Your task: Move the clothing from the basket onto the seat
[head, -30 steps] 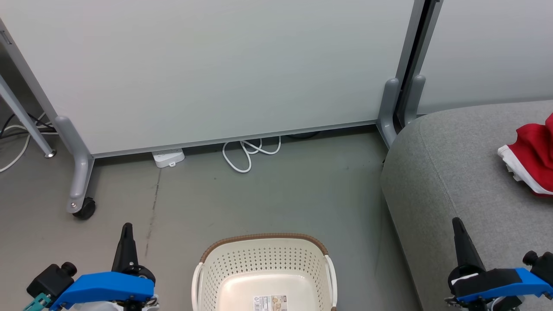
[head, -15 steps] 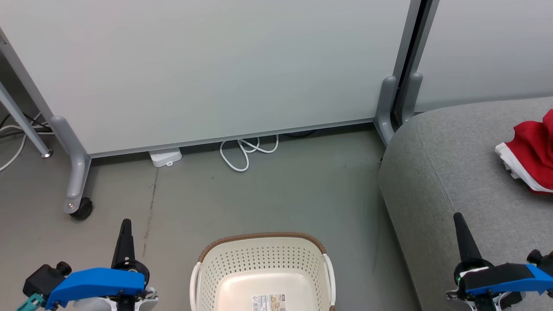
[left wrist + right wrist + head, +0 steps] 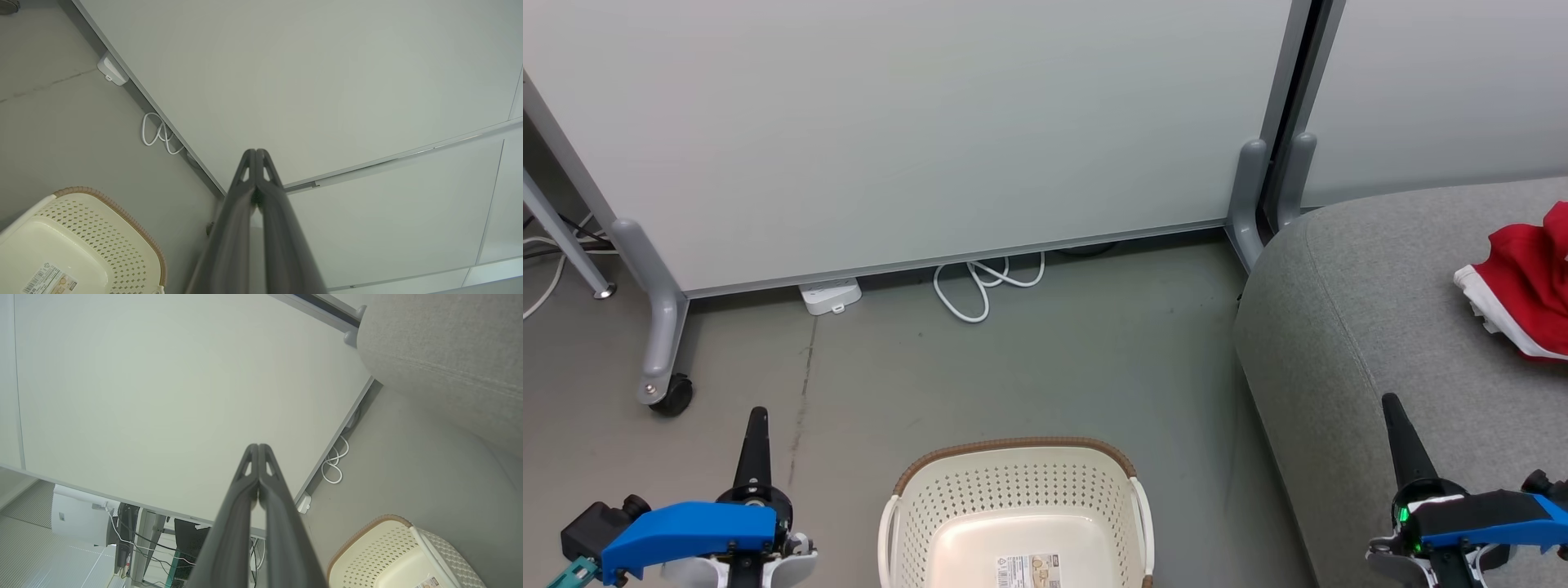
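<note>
Clothes: your red clothes lie on the grey seat, far right.
Basket: the basket sits on the floor, beside the seat.
Fingers: your left gripper and right gripper — both pinched together.
Around: a white cord and plug box by the panel — well apart from the basket.

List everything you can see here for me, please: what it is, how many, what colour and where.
clothing: one heap showing, red with a white band, on the seat at the head view's right edge
basket: one, cream with a brown rim, on the floor between the arms; no clothing in the part that shows
seat: one, grey, right of the basket
partition panels: two, pale grey, upright behind the floor
cable: one, white, looped at the panel's foot
power strip: one, white, left of the cable
caster wheel: one, black, far left
floor: grey
left fingers: two, dark, shut, lower left
right fingers: two, dark, shut, lower right
</note>
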